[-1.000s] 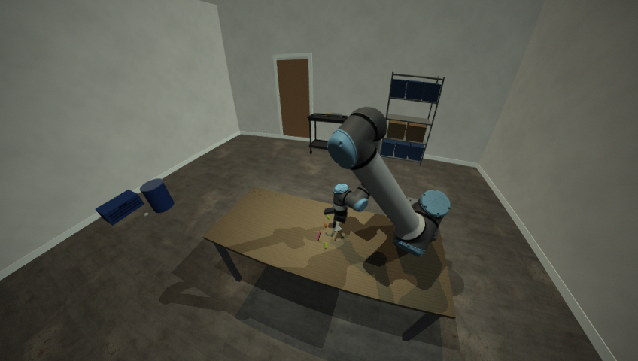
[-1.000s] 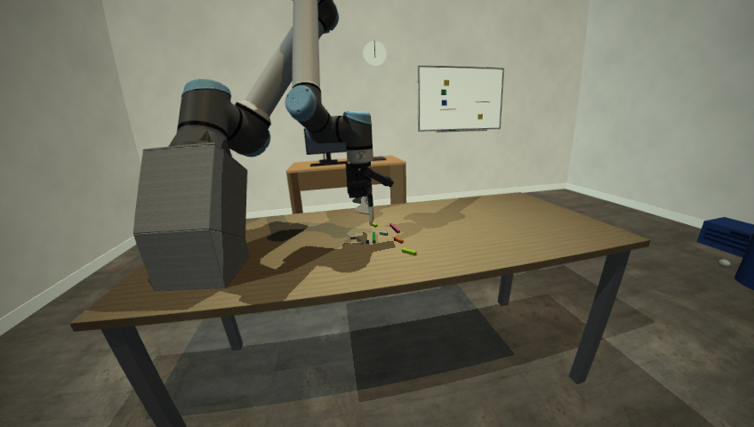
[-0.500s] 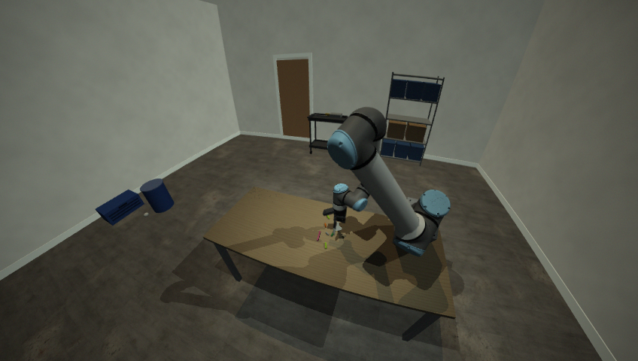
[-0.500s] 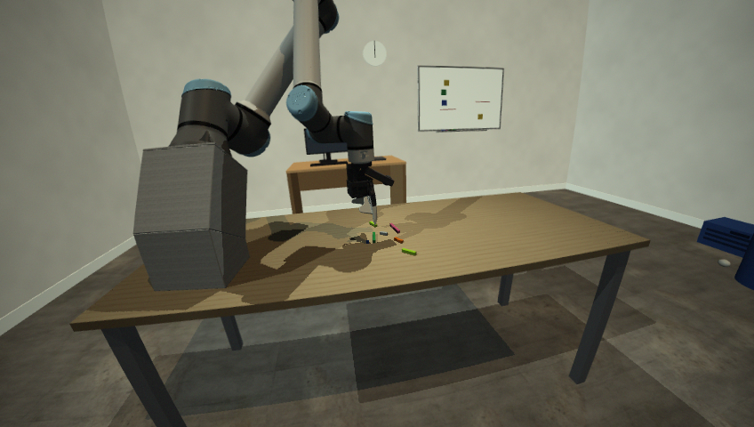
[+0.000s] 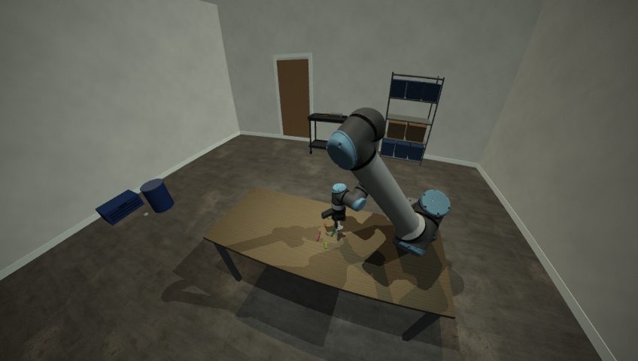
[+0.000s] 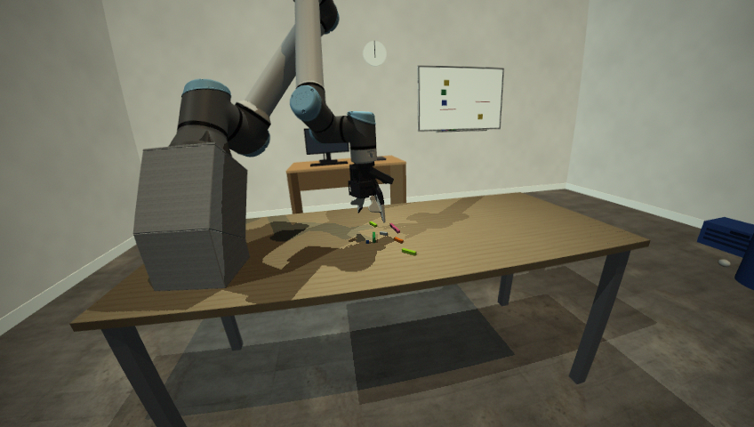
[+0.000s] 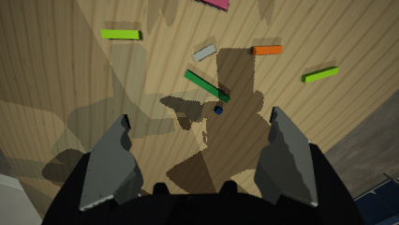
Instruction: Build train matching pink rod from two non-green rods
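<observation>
My gripper (image 7: 199, 112) is open and empty, hovering above the rods on the table; it also shows in the exterior view (image 6: 372, 207). In the wrist view a green rod (image 7: 206, 85) lies just ahead of the fingers, with a small blue rod (image 7: 218, 110) near its right end. A grey rod (image 7: 204, 52) and an orange rod (image 7: 267, 50) lie farther off. One lime rod (image 7: 121, 34) lies at the upper left and another lime rod (image 7: 319, 74) at the right. The pink rod (image 7: 214, 3) is cut off by the top edge. All rods lie flat and apart.
A large grey box (image 6: 188, 213) holding the arm's base stands on the table's left part. The table edge shows at the wrist view's lower right (image 7: 361, 141). A desk with a monitor (image 6: 338, 172) stands behind the table.
</observation>
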